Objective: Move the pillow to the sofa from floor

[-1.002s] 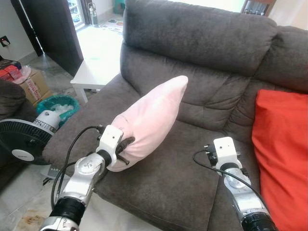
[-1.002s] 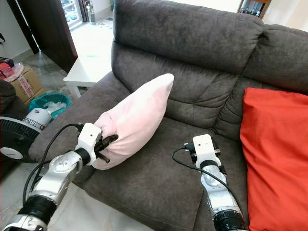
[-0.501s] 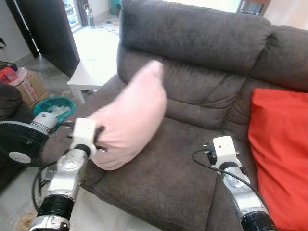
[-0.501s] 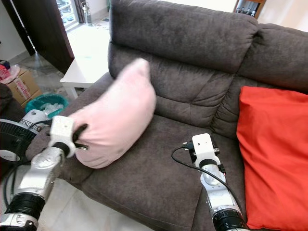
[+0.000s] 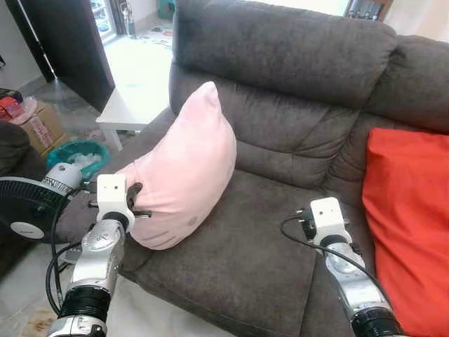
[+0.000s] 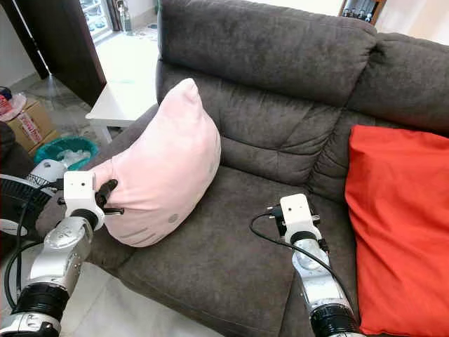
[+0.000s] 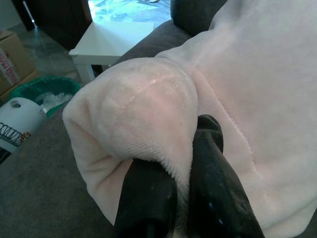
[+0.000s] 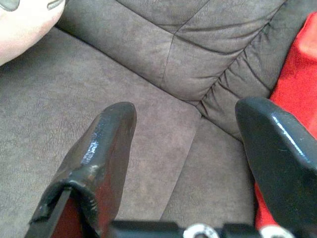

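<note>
One pillow [image 5: 186, 172] stands on the sofa [image 5: 280, 126] seat by the left armrest, long axis leaning up toward the backrest; my left gripper [image 5: 130, 203] pinches its lower corner. Left wrist view: both fingers [image 7: 218, 198] clamp plush. Right wrist view: my right gripper [image 8: 190, 148] spreads wide, farther off.
</note>
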`<state>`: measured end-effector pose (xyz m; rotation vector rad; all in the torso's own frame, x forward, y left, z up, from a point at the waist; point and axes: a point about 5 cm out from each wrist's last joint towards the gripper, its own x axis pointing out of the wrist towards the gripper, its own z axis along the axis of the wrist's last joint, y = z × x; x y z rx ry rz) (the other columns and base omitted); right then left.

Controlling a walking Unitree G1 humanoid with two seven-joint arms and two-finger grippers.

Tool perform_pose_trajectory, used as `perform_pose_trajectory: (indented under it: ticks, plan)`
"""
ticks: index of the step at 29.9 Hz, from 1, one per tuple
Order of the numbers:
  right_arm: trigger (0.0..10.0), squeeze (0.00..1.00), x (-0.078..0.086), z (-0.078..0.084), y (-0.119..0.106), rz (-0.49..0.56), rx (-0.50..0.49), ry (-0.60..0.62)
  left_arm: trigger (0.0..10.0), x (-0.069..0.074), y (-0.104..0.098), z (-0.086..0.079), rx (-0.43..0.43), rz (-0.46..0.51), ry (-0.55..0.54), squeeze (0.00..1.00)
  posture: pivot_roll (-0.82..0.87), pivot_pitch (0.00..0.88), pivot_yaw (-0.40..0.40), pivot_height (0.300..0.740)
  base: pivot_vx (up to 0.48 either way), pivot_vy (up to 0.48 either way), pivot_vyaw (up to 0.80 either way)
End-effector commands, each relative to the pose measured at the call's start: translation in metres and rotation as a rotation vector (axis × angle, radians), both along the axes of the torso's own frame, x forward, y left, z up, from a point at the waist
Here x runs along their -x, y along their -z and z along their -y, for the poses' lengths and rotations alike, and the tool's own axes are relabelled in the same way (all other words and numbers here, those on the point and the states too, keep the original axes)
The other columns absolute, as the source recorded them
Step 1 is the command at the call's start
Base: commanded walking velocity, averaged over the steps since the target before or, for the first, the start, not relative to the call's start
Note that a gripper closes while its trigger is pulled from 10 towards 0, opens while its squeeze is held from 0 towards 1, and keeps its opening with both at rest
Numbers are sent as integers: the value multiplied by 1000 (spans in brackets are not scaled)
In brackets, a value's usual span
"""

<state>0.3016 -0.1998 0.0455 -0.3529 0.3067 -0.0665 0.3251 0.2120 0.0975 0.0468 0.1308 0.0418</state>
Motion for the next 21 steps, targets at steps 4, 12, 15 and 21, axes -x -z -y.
perform_pose_trajectory:
  ticks: [4,12,15,21]
  plan:
    - [10000,0,-1,6,-1,2,8,5,10000,11,10,-16,-30,10,-87,0,141,62,-77,740,0,0,0]
    - [10000,0,-3,3,-3,9,7,-3,10000,17,-3,-38,9,89,-263,0,153,64,-87,740,0,0,0]
    - [10000,0,-3,3,-3,9,6,-3,10000,16,-2,-28,-10,83,-194,0,153,64,-90,740,0,0,0]
    - [10000,0,-4,4,-4,15,7,-2,10000,10,2,17,21,53,91,0,147,67,-93,740,0,0,0]
